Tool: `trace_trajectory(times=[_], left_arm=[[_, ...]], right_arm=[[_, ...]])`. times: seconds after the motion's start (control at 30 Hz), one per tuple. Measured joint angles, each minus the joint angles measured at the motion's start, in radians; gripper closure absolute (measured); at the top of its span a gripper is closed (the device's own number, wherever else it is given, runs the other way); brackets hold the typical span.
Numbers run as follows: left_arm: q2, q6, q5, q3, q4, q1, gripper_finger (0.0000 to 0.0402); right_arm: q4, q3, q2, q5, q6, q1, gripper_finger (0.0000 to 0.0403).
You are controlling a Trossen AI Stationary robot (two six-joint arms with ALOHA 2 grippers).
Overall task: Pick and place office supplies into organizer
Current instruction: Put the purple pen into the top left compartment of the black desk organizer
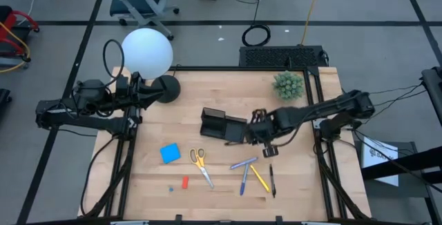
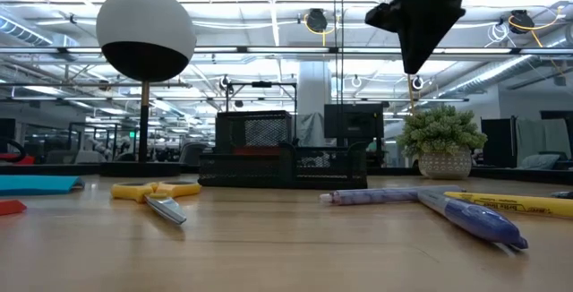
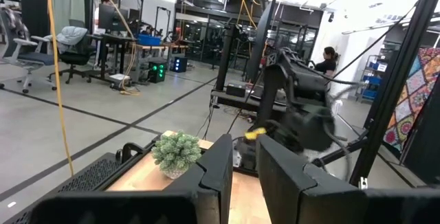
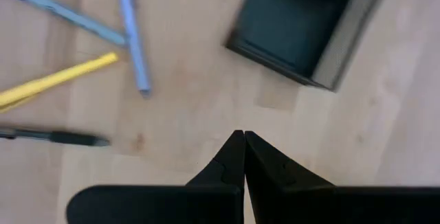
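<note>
- Right gripper (image 4: 243,157): fingers pressed together, holding nothing, hovering above the worktop (image 1: 207,197).
- Organizer (image 1: 222,125) just beside it; pens (image 1: 252,173) close on its other side, loose on the wood.
- Scissors (image 1: 201,164), blue pad (image 1: 170,153), red piece (image 1: 185,181) further off.
- Left gripper (image 3: 239,172): parked by the lamp base (image 1: 166,88), small gap between its fingers.

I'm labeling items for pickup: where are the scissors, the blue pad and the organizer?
scissors (image 1: 200,161): high view, near the pivot.
blue pad (image 1: 170,153): high view, center of its top.
organizer (image 1: 213,123): high view, its taller compartment.
</note>
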Motion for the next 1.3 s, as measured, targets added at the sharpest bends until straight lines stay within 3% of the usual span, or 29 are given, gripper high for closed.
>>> trace_trajectory(times=[0.27,0.57,1.3], left_arm=[[0.0,0.0,0.0,0.0,0.0,0.0,0.033],[0.0,0.0,0.0,0.0,0.0,0.0,0.033],[0.0,0.0,0.0,0.0,0.0,0.0,0.033]], right_arm=[[0.015,0.085,0.118,-0.005,0.019,0.085,0.0399],[0.033,0.175,0.241,-0.061,0.048,0.094,0.0363],[0.158,0.178,0.374,-0.166,0.19,0.114,0.0291]])
